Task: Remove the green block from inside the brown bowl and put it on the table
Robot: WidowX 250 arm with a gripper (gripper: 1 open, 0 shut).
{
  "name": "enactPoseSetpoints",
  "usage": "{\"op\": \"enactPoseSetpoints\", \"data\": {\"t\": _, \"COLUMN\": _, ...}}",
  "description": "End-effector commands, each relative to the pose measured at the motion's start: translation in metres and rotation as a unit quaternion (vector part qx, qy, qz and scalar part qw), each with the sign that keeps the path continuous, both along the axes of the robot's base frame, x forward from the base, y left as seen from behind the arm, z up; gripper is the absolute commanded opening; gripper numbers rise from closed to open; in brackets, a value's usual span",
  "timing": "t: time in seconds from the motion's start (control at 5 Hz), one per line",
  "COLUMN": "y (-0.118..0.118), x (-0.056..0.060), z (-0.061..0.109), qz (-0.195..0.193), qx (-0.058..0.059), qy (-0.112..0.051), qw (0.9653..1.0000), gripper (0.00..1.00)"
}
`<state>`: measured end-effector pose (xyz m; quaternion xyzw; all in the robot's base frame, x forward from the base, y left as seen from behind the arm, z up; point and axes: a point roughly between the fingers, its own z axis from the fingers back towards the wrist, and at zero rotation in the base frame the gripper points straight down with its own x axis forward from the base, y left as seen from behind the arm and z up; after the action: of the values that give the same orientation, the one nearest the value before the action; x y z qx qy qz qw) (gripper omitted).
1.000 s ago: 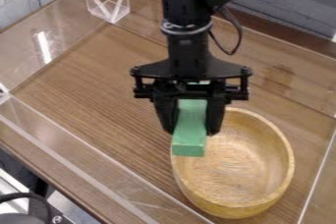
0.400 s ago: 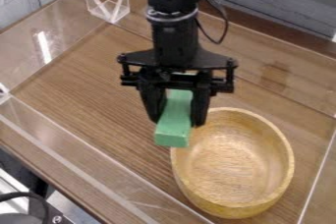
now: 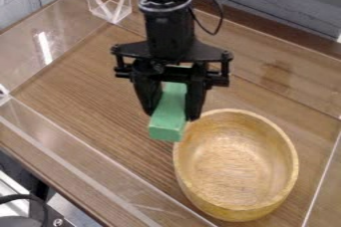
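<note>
Wood-grain table [image 3: 83,94] spreads under everything, its bare stretch beside the brown bowl [image 3: 237,167] giving the block somewhere to be set down. Above it, the dark gripper [image 3: 170,112] points downward, fingers clamped on the green block [image 3: 168,113], which hangs lengthwise with its lower end exposed near the bowl's rim, a hold that likely lets that end meet the wood first on release.

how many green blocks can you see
1: the green block is in the gripper, up beside the left rim of the bowl. The arm could hide others.
</note>
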<state>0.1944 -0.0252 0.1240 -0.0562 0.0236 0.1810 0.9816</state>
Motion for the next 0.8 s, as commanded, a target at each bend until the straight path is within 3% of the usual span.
{"op": "enactPoseSetpoints", "data": {"t": 0.0, "y": 0.007, "x": 0.007, "z": 0.015, "qz": 0.000, "qx": 0.005, "qy": -0.032, "qw": 0.9995, "gripper": 0.00}}
{"op": "enactPoseSetpoints", "data": {"t": 0.6, "y": 0.024, "x": -0.002, "z": 0.011, "qz": -0.011, "qx": 0.023, "qy": -0.037, "qw": 0.9990, "gripper": 0.00}}
